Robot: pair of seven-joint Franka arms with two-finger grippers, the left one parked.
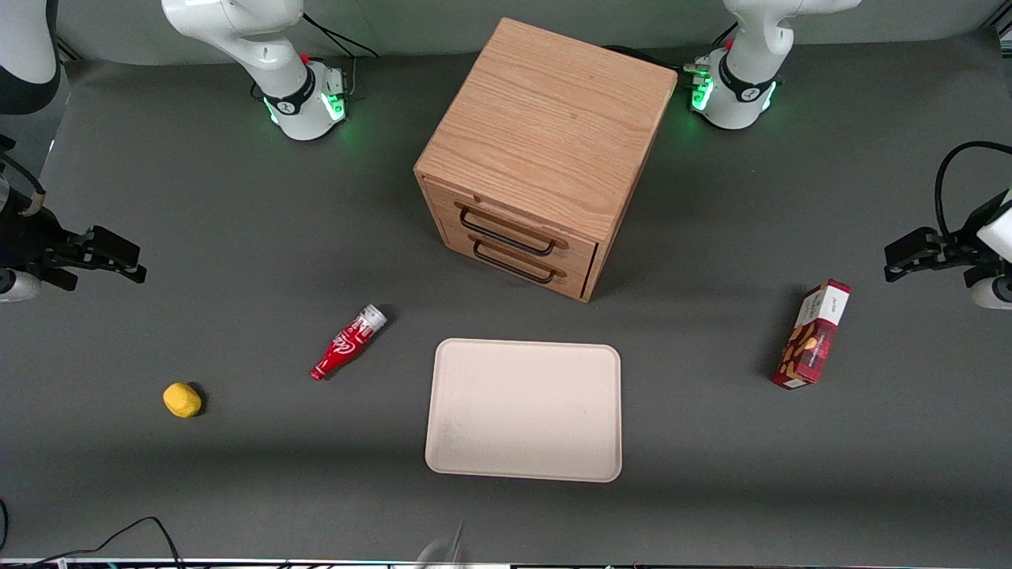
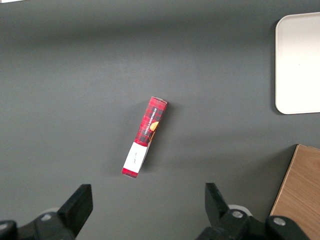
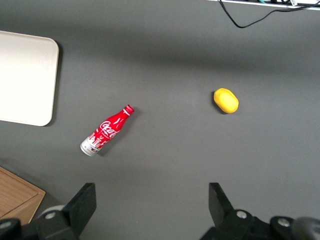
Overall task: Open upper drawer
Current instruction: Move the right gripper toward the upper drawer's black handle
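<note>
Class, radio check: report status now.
Gripper open, high at working arm's end. Upper drawer shut, handle untouched. Nothing blocks its front.

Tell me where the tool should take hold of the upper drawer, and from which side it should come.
Grip the upper drawer by its thin black wire handle, near the middle. The handle runs wide across the drawer front and stands off it, so fingers could likely close over the wire. Come from in front of the cabinet. The tool is open, toward the working arm's end of the table, touching nothing.
</note>
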